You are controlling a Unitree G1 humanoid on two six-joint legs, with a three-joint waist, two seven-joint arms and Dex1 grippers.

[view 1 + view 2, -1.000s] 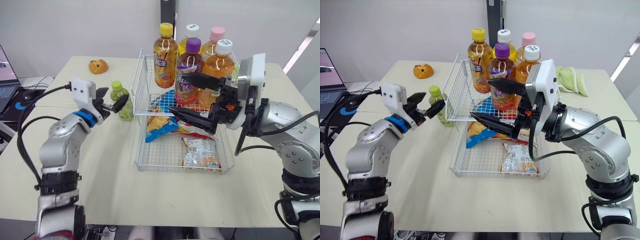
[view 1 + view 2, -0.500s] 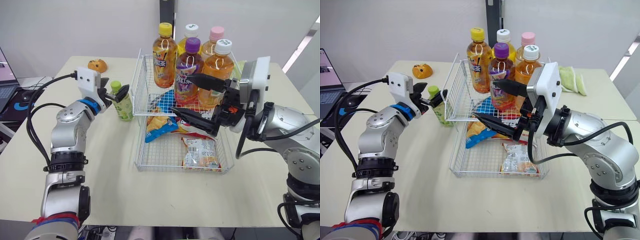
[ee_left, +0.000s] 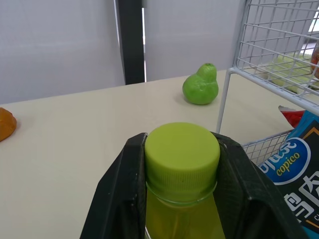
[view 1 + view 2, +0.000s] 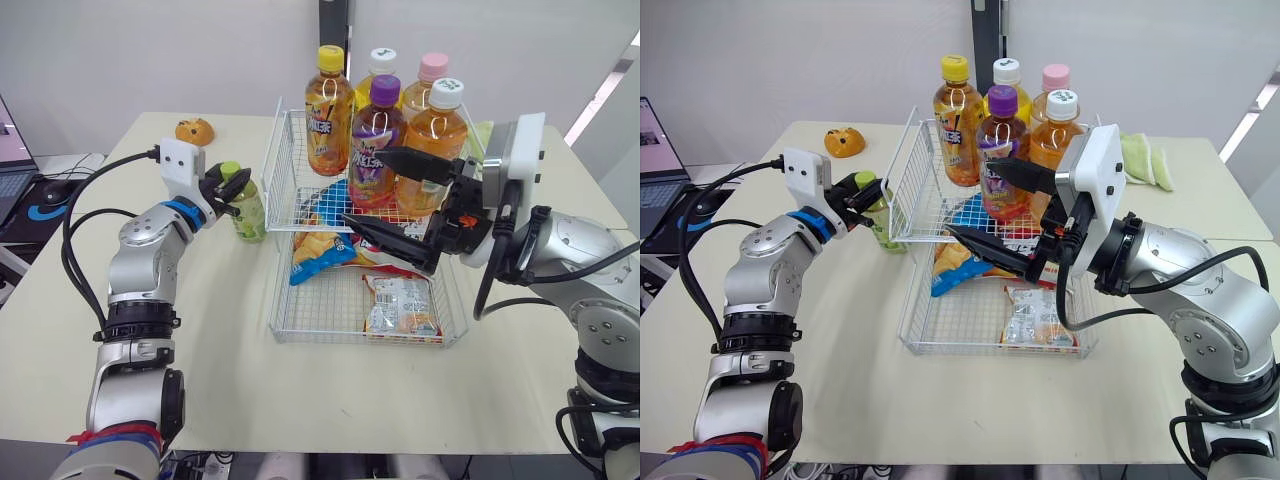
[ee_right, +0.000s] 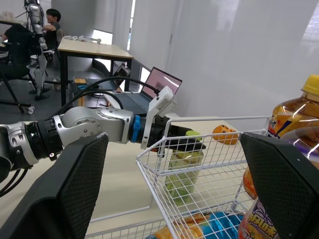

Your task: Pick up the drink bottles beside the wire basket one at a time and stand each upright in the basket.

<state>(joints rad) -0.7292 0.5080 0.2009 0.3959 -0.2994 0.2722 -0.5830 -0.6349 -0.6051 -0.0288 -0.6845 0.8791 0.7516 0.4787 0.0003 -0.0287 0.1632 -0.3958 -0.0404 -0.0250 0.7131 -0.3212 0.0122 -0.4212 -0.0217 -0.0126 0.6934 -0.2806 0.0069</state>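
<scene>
Beige table fills the lower frame, and on it, at centre, sits the white wire basket. A clear snack packet lies flat in its near end, with an orange-and-blue bag just beyond it. Over the middle of the basket hangs the right gripper, reaching in from the right of the frame. Its two black fingers are spread wide, one high and one low, and hold nothing.

Left of centre, just outside the basket's left wall, the green bottle stands upright on the table. The left gripper pinches it at the neck. In the left wrist view the fingers press on either side just under the green cap.

At the basket's far end five bottles stand upright (whether inside the wire or just behind it is hard to tell). They are a yellow-capped amber one, a purple-capped one, a white-capped orange one, a pink-capped one and another white-capped one.

In the upper left an orange bun-like object rests on the table. A green pear shape lies near the far edge, a green cloth at upper right.
</scene>
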